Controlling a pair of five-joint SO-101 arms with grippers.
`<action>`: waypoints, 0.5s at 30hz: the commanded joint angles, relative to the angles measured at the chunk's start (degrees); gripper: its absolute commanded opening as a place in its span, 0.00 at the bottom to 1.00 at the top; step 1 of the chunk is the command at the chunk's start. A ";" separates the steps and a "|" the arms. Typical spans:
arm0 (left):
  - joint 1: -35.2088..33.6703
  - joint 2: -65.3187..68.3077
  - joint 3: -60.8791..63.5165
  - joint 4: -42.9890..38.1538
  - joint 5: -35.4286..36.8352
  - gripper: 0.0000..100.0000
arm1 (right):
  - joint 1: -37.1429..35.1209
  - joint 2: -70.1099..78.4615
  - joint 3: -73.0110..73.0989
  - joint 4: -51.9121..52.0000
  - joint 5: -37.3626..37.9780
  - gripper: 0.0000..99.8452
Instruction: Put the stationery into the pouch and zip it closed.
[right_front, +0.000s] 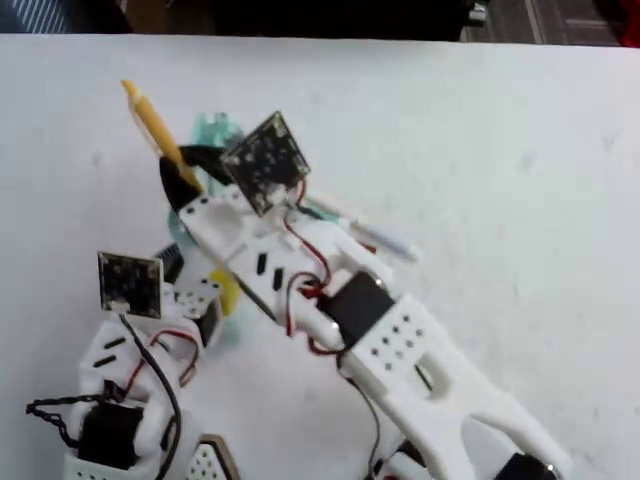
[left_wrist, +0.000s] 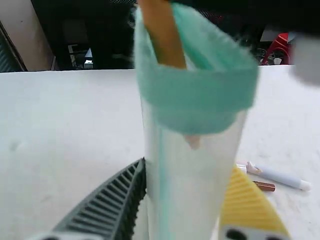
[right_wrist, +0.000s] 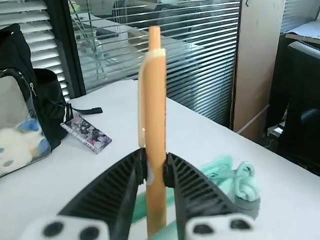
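Inserting orange pen (right_wrist: 152, 100) into pouch (left_wrist: 192, 100).
Right gripper (right_wrist: 154, 162) clamped on it, left gripper (left_wrist: 182, 210) pinching pouch; I'd lower, release, then fetch the white pen (left_wrist: 280, 176).

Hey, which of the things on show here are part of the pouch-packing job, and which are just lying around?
Job: pouch, orange pen, white pen, brown pen.
Lying about: black bag, plush toy, patterned card.
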 joint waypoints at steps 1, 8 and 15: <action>-0.22 0.48 -0.62 -1.85 -0.35 0.24 | 0.66 -5.23 -2.55 4.44 -0.09 0.02; -0.22 0.48 -0.62 -1.85 -0.35 0.24 | 0.84 -6.46 -3.25 8.66 0.00 0.20; -0.22 0.48 -0.62 -1.85 -0.35 0.24 | 4.09 -7.52 -13.89 18.51 2.99 0.21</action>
